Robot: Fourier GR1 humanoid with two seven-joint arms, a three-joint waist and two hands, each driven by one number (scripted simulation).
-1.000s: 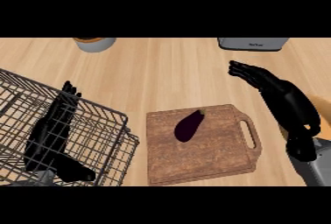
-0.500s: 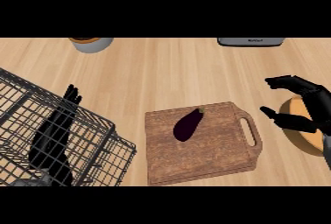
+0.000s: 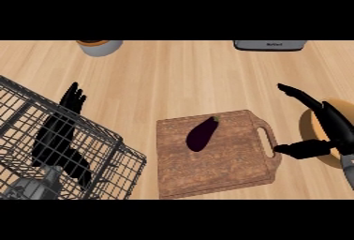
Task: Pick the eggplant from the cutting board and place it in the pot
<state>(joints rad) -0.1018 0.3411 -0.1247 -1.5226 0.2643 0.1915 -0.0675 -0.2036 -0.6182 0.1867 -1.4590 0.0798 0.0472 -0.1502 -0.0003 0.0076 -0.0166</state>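
Lying at a slant on the wooden cutting board (image 3: 217,154), the eggplant (image 3: 201,133) is seen untouched, its stem end pointing up and to the right, toward the board's handle side. The right hand (image 3: 325,126) has been brought down and outward over the last second: it was held higher and farther up the counter, and it is now spread wide just beside the board's handle, fingers extended above and thumb reaching toward the handle edge. Nothing is held in it — the span between fingers and thumb is empty, and a clear gap to the eggplant remains. By this shift an approach is suggested rather than a grasp; the pick is judged not yet begun. Partly hidden under the right hand, a tan round vessel with a paler rim (image 3: 313,123) is seen at the view's right edge — it may be the pot, though this cannot be told for certain. The left hand (image 3: 59,136) is held open with fingers straight behind the wire dish rack (image 3: 104,140) at the left, gripping nothing, and has drifted only slightly. At the far edge of the counter, a grey cup with an orange top (image 3: 100,46) and a grey appliance (image 3: 269,45) are partly shown. For the next move, a further reach leftward across the board would be needed before the fingers could be closed round the eggplant.
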